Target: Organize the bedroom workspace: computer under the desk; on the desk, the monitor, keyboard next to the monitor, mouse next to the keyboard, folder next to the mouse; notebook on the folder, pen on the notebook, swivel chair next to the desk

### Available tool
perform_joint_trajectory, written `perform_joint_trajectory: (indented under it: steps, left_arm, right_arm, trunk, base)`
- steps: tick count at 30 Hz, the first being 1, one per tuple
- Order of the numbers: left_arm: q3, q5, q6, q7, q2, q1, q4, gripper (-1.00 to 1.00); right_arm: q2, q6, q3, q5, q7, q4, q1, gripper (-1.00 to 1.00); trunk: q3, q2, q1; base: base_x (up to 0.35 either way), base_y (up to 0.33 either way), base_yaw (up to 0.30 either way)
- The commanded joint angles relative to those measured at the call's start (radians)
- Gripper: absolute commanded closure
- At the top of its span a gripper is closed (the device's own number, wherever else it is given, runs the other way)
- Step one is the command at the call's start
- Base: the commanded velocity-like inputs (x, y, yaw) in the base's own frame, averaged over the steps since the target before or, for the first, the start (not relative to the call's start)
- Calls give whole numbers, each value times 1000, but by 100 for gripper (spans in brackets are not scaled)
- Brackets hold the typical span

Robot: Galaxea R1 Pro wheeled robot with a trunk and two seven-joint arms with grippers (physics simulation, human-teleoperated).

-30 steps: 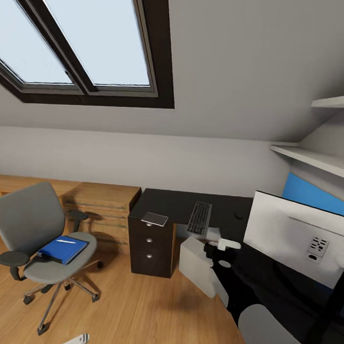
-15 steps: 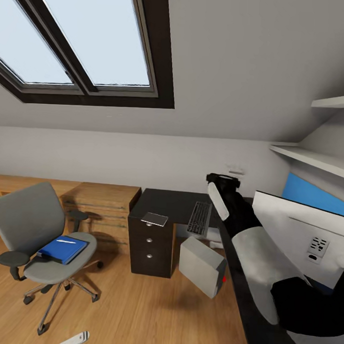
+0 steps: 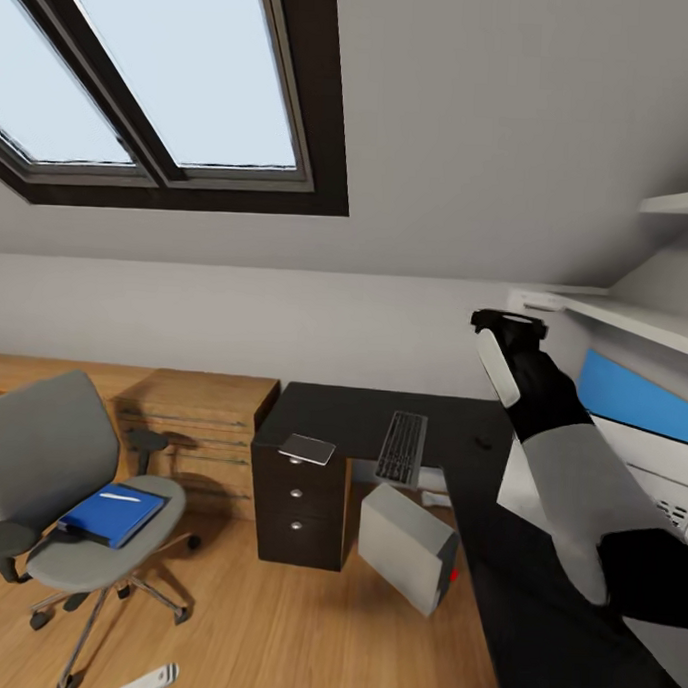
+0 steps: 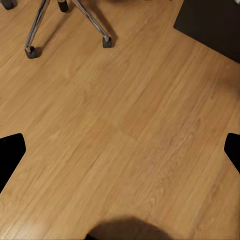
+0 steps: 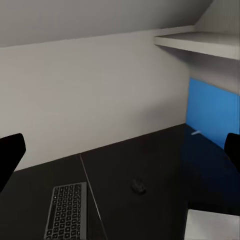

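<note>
Bright blue flat folder [image 3: 111, 514] lies on the grey upholstered swivel chair [image 3: 49, 461], well left of the glossy black worktop [image 3: 361, 415]. Right hand [image 3: 507, 326], fingers spread and empty, hangs raised over the worktop; left hand [image 4: 120, 150], also open, faces the floor, and looks nearer.

On the desk [image 3: 361, 415] lie the notebook [image 3: 308, 449] at its left end, the keyboard [image 3: 403, 448] to the right of that, and the mouse [image 3: 483, 442] further right. The computer [image 3: 407, 547] stands on the floor before the desk, seemingly tilted. Left of the desk is the swivel chair [image 3: 58, 482], with the folder [image 3: 111, 514] on its seat and the pen [image 3: 118, 496] on the folder.
</note>
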Motion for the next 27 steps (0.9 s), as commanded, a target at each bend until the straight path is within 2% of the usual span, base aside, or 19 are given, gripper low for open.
perform_joint_trajectory:
  steps: [1, 2, 3, 4, 7, 9, 11, 12, 13, 15, 16, 19, 21, 22, 24, 25, 26, 27]
  left_arm:
    - [-6, 5, 3, 8, 1, 0, 1, -100]
    - [-7, 5, 3, 8, 2, -1, 5, -100]
    - [-7, 5, 3, 8, 2, -1, 7, -100]
    - [-7, 6, 3, 8, 2, -1, 10, -100]
    - [-7, 6, 3, 8, 2, -1, 13, -100]
    - [-7, 5, 3, 8, 1, 0, 14, -100]
    - [-7, 4, 3, 8, 1, 0, 14, -100]
    - [-7, 3, 3, 8, 0, 0, 15, -100]
    - [-7, 4, 3, 8, 0, 0, 15, -100]
    - [-7, 4, 3, 8, 0, 0, 15, -100]
    - [-7, 4, 3, 8, 0, 0, 15, -100]
    - [-8, 4, 3, 8, 0, 0, 15, -100]
    - [-7, 4, 3, 8, -1, 0, 15, -100]
    - [-7, 4, 3, 8, -4, 0, 15, -100]
    - [-6, 4, 3, 8, -4, 0, 15, -100]
    - [-6, 4, 3, 8, -4, 0, 16, -100]
    - [-8, 3, 3, 8, -4, 0, 27, -100]
    - [-8, 2, 3, 8, -4, 0, 30, -100]
  right_arm:
    - [-14, 3, 1, -12, 5, 8, -1, -100]
    - [-35, 4, -9, -17, 30, 28, -1, -100]
    - [-45, 4, -15, -19, 42, 39, -1, -100]
    - [-73, 3, -39, -23, 73, 77, -1, -100]
    - [-114, 3, -78, -27, 122, 128, -1, -100]
    - [-130, 3, -89, -28, 141, 145, -1, -100]
    - [-157, 4, -98, -29, 166, 169, -1, -100]
    - [-187, 6, -103, -29, 183, 192, -1, -100]
    - [-197, 9, -104, -29, 187, 200, -1, -100]
    - [-225, 39, -108, -29, 203, 225, -1, -100]
    - [-247, 81, -109, -28, 215, 236, -2, -100]
    - [-284, 172, -110, -26, 238, 245, -13, -100]
    - [-349, 349, -105, -21, 322, 257, -95, -100]
    - [-428, 424, -61, 21, 493, 256, -154, -100]
    - [-443, 425, -50, 31, 540, 254, -157, -100]
    - [-462, 419, -43, 39, 591, 253, -158, -100]
    - [-506, 378, -34, 56, 697, 257, -160, -100]
    - [-515, 360, -32, 61, 718, 259, -160, -100]
  trunk:
    - [0, -1, 1]
    - [0, -1, 1]
    - [0, -1, 1]
    - [0, -1, 1]
    - [0, -1, 1]
    - [0, -1, 1]
    - [0, -1, 1]
    - [0, -1, 1]
    - [0, -1, 1]
    - [0, -1, 1]
    - [0, -1, 1]
    - [0, -1, 1]
    - [0, -1, 1]
    - [0, -1, 1]
    - [0, -1, 1]
    - [0, -1, 1]
    - [0, -1, 1]
    - [0, -1, 1]
  base:
    - [329, 17, 0]
    - [330, 44, 0]
    - [330, 54, 0]
    - [330, 92, 0]
    - [267, 96, 0]
    - [139, 55, 0]
    - [71, 28, 0]
    - [32, 13, 0]
    - [26, 10, 0]
    - [15, 6, 0]
    - [8, 3, 0]
    - [6, 2, 0]
    - [2, 1, 0]
    - [0, 0, 0]
    - [0, 0, 0]
    - [0, 0, 0]
    - [0, 0, 0]
    - [0, 0, 0]
